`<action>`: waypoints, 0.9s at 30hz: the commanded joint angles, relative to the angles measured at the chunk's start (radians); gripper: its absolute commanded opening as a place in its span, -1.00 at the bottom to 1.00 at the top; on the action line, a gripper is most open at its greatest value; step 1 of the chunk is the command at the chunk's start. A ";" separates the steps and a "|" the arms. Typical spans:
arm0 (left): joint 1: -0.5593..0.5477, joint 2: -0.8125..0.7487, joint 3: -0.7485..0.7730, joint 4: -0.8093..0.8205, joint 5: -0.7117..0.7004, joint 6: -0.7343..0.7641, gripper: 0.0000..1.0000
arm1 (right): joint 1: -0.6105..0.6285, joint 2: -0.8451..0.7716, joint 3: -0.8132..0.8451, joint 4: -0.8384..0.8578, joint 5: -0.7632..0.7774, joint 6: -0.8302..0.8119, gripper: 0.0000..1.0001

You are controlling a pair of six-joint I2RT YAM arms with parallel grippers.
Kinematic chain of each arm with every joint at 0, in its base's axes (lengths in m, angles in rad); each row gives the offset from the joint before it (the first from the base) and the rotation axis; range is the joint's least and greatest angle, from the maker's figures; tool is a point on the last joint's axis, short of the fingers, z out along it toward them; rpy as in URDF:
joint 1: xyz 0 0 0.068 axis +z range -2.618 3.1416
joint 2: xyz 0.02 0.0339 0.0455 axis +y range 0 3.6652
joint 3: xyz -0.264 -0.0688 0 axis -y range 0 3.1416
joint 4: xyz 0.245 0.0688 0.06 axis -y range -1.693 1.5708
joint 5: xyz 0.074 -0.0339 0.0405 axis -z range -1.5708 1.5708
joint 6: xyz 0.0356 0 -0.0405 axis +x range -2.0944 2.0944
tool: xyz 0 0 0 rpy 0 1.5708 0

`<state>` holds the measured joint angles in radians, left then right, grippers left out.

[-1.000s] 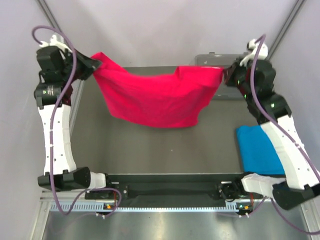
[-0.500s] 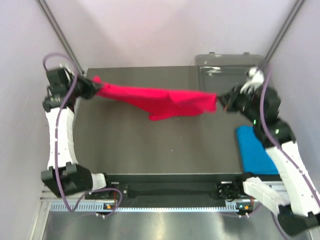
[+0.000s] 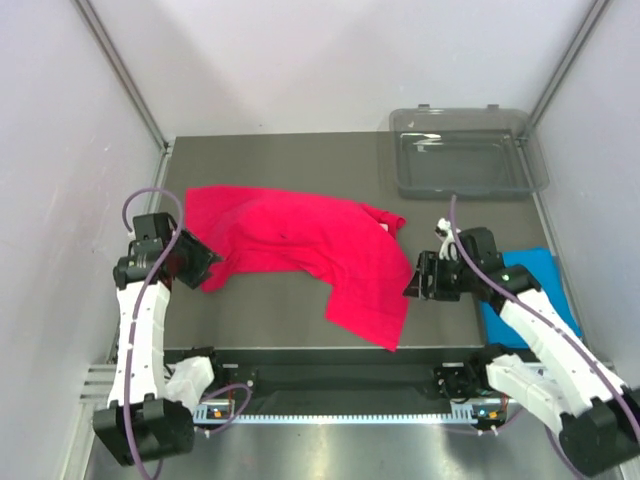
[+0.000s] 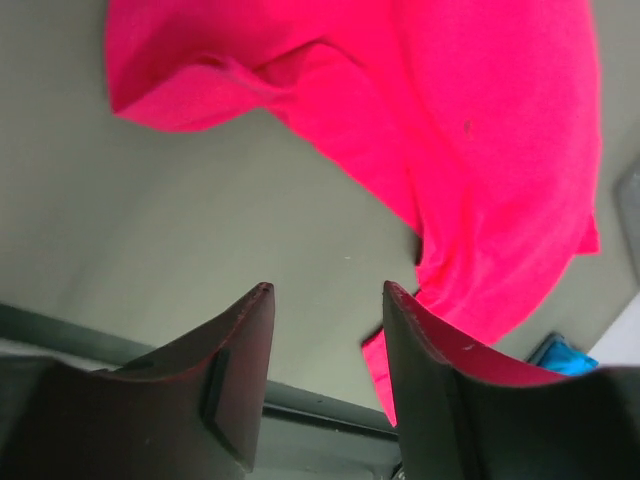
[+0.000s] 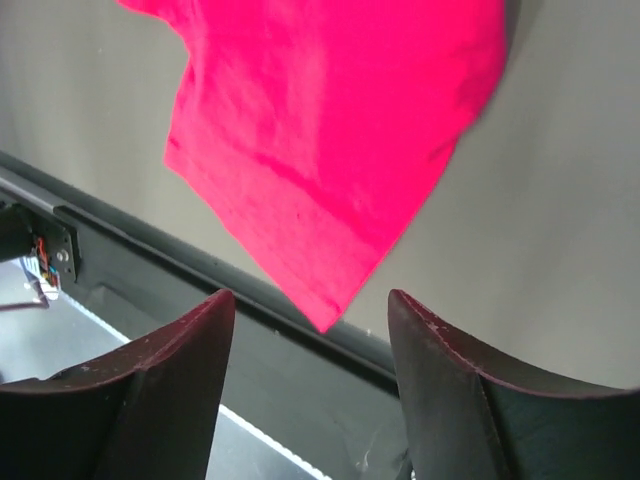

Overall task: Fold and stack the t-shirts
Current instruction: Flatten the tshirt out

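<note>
The crimson-pink t-shirt [image 3: 300,250] lies loosely spread and creased on the dark table [image 3: 270,160], with one corner reaching the near edge. My left gripper [image 3: 207,262] sits low at the shirt's left edge, open, with nothing between its fingers [image 4: 240,370]. The left wrist view shows the shirt [image 4: 480,150] ahead of that gripper [image 4: 325,288]. At the shirt's right side my right gripper [image 3: 415,278] is also open and empty. Its wrist view shows a shirt corner [image 5: 330,130] beyond the gripper [image 5: 310,296]. The blue t-shirt [image 3: 540,290] lies flat at the right edge, partly under the right arm.
A clear grey plastic tray [image 3: 400,165] stands at the table's far right corner. Metal frame posts rise at both far corners, and pale walls close in left and right. A black rail [image 3: 340,378] runs along the near edge between the arm bases.
Both grippers opened and let go of the crimson shirt, which dropped from hanging stretched between them onto the table. Both arms came down and toward the near edge.
</note>
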<state>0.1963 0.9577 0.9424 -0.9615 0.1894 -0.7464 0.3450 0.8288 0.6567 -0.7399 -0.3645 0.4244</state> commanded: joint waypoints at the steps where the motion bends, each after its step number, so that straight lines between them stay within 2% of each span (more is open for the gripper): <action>1: -0.020 -0.030 -0.033 0.048 0.046 0.050 0.06 | -0.012 0.110 0.073 0.103 -0.025 -0.056 0.27; 4: -0.032 0.013 -0.103 0.084 0.134 0.053 0.21 | -0.020 0.236 0.086 0.157 -0.004 -0.075 0.28; 7: -0.078 0.026 -0.077 0.086 0.088 0.091 0.20 | -0.032 0.323 0.081 0.198 0.004 -0.093 0.27; 13: -0.092 0.114 -0.050 0.202 0.130 0.150 0.21 | -0.066 0.443 0.093 0.298 0.007 -0.114 0.27; 17: -0.095 0.261 0.024 0.238 0.052 0.235 0.19 | -0.070 0.547 0.133 0.321 0.004 -0.121 0.25; 19: -0.095 0.347 0.068 0.183 -0.062 0.278 0.15 | -0.077 0.572 0.142 0.323 -0.027 -0.121 0.22; 20: -0.092 0.366 0.109 0.161 -0.112 0.254 0.15 | -0.080 0.576 0.142 0.324 -0.036 -0.112 0.22; 22: -0.057 0.356 0.115 0.142 -0.224 0.100 0.14 | -0.092 0.582 0.126 0.336 -0.021 -0.107 0.22; 25: -0.014 0.231 0.036 0.251 -0.240 -0.068 0.14 | -0.121 0.587 0.109 0.356 -0.005 -0.101 0.21; 26: -0.014 0.199 0.010 0.314 -0.273 -0.123 0.25 | -0.130 0.596 0.107 0.356 -0.008 -0.096 0.21; 27: 0.011 0.156 -0.026 0.314 -0.304 -0.242 0.40 | -0.138 0.599 0.110 0.361 -0.014 -0.096 0.21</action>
<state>0.1757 1.2427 0.9672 -0.7506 0.0170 -0.7372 0.2436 1.4147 0.7536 -0.4335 -0.3698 0.3325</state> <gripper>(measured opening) 0.662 0.608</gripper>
